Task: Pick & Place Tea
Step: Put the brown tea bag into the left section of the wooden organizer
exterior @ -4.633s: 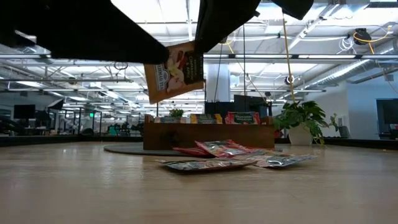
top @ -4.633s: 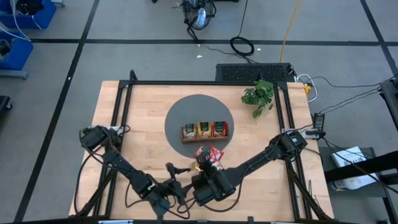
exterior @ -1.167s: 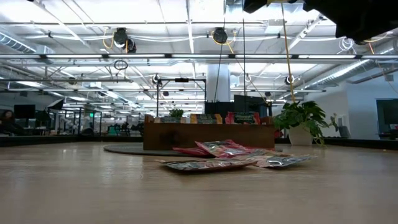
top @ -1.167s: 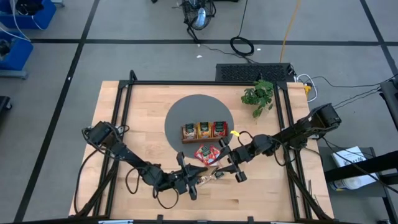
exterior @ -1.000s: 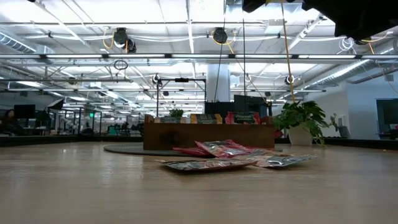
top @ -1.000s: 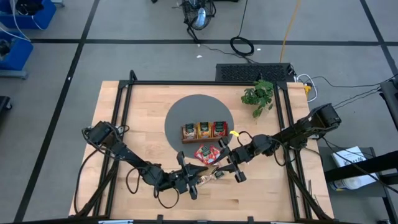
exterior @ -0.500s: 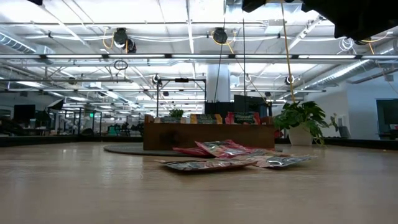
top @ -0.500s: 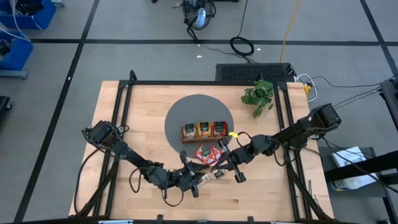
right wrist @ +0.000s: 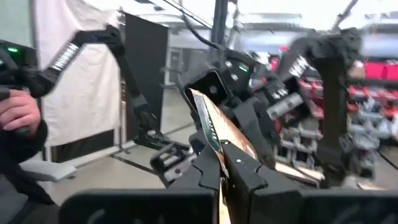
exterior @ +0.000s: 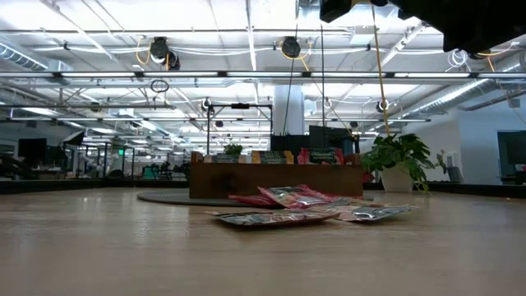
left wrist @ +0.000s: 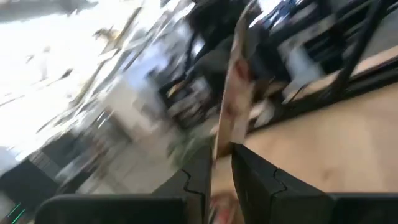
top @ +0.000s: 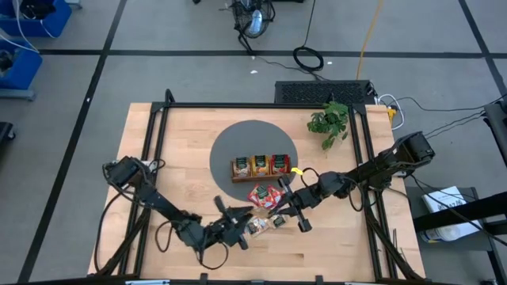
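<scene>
left gripper (top: 247, 214): fingers (left wrist: 255, 180) pinching a sachet (left wrist: 235, 99) on edge, above the front tabletop (top: 182, 142)
right gripper (top: 279, 207): clamping the same sachet (right wrist: 214, 134), beside the loose tea pile (top: 261, 195)
tray (top: 261, 167): sitting mid-tabletop, wide bare wood lying on both sides

High view: even, bright overhead light; soft short shadows under arms on table (top: 182, 150); no glare; sharp. Low view: ceiling strip lights (exterior: 246, 74) blown out white; near tabletop soft, out of focus; dark arm shapes silhouetted at top. Left wrist view: heavy motion blur, streaked; background washed white; fingers (left wrist: 255, 180) dark. Right wrist view: mild blur; bright window haze behind; foreground dim.
</scene>
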